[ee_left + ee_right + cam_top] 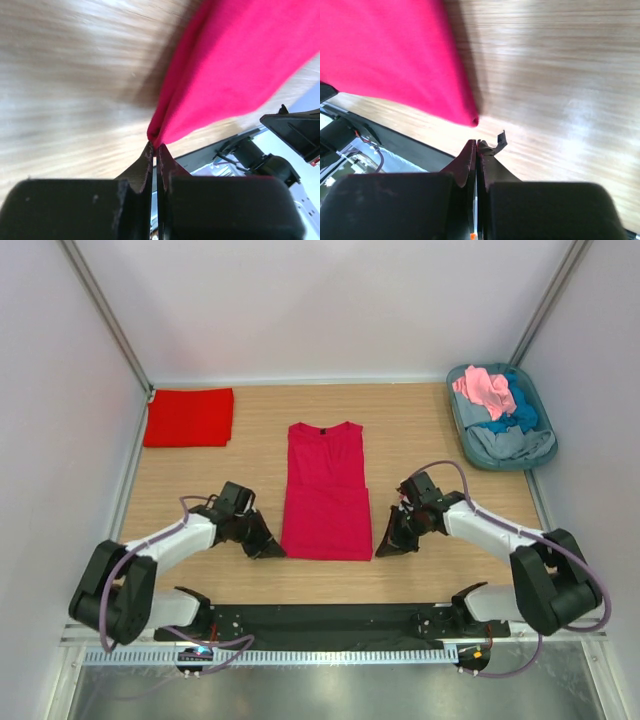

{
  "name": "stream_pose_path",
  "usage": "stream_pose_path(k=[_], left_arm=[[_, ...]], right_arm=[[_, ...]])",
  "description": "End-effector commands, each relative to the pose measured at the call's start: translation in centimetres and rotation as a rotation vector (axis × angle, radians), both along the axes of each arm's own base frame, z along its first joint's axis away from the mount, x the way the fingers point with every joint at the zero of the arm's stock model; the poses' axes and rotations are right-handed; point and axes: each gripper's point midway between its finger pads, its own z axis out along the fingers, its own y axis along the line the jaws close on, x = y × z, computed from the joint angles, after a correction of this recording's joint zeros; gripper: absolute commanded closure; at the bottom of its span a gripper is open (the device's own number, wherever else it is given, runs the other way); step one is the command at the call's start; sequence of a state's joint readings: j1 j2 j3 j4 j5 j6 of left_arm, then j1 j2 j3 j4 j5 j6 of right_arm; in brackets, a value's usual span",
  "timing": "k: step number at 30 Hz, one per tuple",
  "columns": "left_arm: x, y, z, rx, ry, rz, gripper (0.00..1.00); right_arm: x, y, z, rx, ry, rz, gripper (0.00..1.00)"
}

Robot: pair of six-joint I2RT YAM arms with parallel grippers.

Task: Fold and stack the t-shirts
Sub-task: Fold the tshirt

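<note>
A: The crimson t-shirt (pixel 325 490) lies flat between left gripper (pixel 274 552) and right gripper (pixel 384 549), long axis running away from them, collar far; neck tag (pixel 323 428) unreadable.
B: Both pressed together. Hem corner touches left tips, lies just clear of right.

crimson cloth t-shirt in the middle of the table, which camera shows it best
Top external: the whole crimson cloth t-shirt is in view, collar to hem. Each wrist view shows only one near hem corner, close and blurred.
</note>
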State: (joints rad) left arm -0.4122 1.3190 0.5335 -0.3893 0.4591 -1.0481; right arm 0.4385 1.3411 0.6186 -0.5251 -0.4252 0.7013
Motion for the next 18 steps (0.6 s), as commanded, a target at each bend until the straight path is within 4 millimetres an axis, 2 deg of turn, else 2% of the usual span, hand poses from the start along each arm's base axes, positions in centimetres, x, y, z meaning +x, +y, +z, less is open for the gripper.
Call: stream_pose_path(k=[1,4,5,8,11,18], left_arm=[[-0.4,0.6,1.1,0.019,-0.019,0.040,1.00],[-0.6,0.8,1.0,0.025,-0.016,0.044,0.99],[-0.7,0.8,0.7,0.033,-0.002,0.042,0.99],[-1.1,1.1,-0.2,0.051,0.025,0.032,1.00],[-1.5,1.3,-0.7,0.066,0.037,0.016,1.00],[-2.1,1.8,-2.0,0.102,0.075,0.005,1.00]], right_arm=[[0.7,-0.3,2.3,-0.015,-0.078,0.009,0.99],[0.6,-0.1,3.0,0.011,-0.091,-0.004,0.99],[0.5,0.0,3.0,0.016,-0.086,-0.008,0.87],[0.6,1.0,3.2,0.059,-0.085,-0.012,0.65],[0.4,1.9,2.5,0.071,-0.075,0.005,0.56],[-0.1,3.1,-0.2,0.065,-0.040,0.022,0.55]])
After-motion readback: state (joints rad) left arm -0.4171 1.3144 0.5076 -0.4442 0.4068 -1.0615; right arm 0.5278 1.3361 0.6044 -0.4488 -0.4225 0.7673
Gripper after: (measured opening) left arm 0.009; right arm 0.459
